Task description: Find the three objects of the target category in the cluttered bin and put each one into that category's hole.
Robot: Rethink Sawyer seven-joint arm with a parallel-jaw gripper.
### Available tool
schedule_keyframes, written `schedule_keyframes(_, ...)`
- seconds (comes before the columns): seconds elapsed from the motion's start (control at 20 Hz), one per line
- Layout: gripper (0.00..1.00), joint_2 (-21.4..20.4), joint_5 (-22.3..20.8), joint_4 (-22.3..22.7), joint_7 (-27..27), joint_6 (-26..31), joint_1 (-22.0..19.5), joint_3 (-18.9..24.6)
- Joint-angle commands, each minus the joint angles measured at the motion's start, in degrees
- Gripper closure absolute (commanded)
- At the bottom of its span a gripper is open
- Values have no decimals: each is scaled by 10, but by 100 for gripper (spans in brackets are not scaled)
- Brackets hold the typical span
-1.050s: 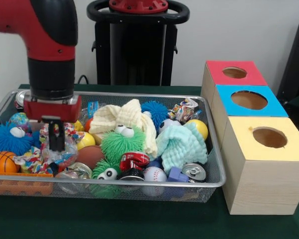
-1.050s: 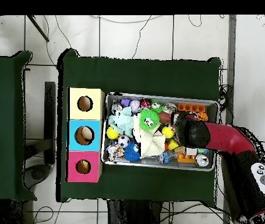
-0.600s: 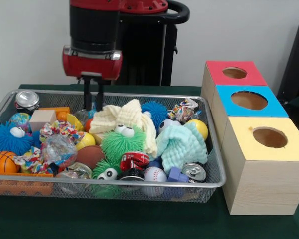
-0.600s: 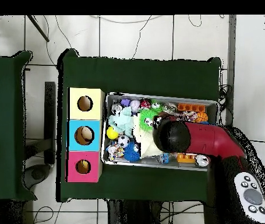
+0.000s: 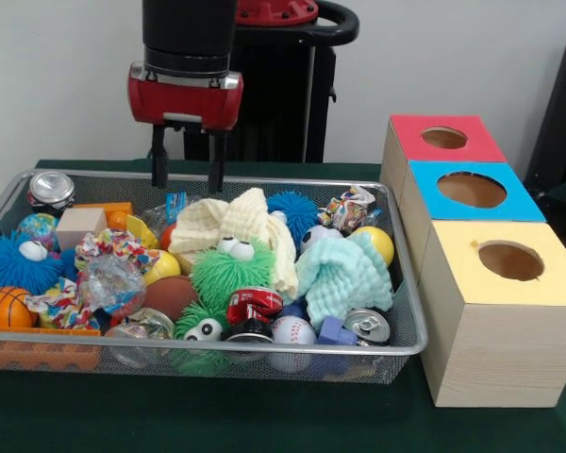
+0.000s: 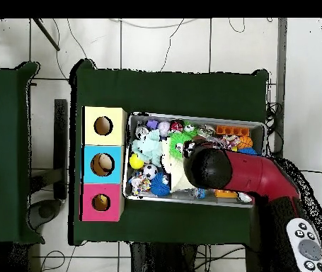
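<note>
Bin point(image 5: 396, 344) of clutter sits on the green table point(image 5: 264, 425), a wire mesh tray packed so full that half the stuff is buried. Right at the front rim a baseball point(image 5: 292, 332) and a soda can point(image 5: 366, 325) poke up, and a crushed red can point(image 5: 253, 304) is wedged behind them. A green fuzzy toy with googly eyes point(image 5: 231, 267) sits mid-bin, with a mint cloth point(image 5: 344, 274) beside it and a cream cloth point(image 5: 236, 225) behind. At one end a small basketball point(image 5: 5, 307) and a blue fuzzy toy point(image 5: 14, 260) are partly cut off by the mesh. Can't make out what's under the cloths.

Beside the bin stand three boxes in a row, yellow box point(image 5: 505, 311) nearest, then blue box point(image 5: 467, 193), then red box point(image 5: 443, 140), each with a round hole on top.

Gripper point(image 5: 186, 175) hangs over the far side of the bin, pointing straight down, its two fingers spread apart with nothing between them. From overhead the arm point(image 6: 252, 173) covers most of that end of the bin.
</note>
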Motion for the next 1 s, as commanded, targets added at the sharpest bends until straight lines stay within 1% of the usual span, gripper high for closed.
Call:
schedule_keyframes(0.05, 0, 38, 21, 27, 68, -1, -30, 3)
schedule_keyframes(0.25, 0, 39, 18, 19, 62, 4, -34, 4)
schedule_keyframes(0.45, 0, 50, 14, 0, 43, 11, -48, 11)
schedule_keyframes(0.7, 0, 78, 6, -47, 16, 30, -62, 21)
schedule_keyframes(0.85, 0, 97, 1, -65, 4, 25, -71, 28)
schedule_keyframes(1.0, 0, 128, -4, -104, -29, 36, -90, 46)
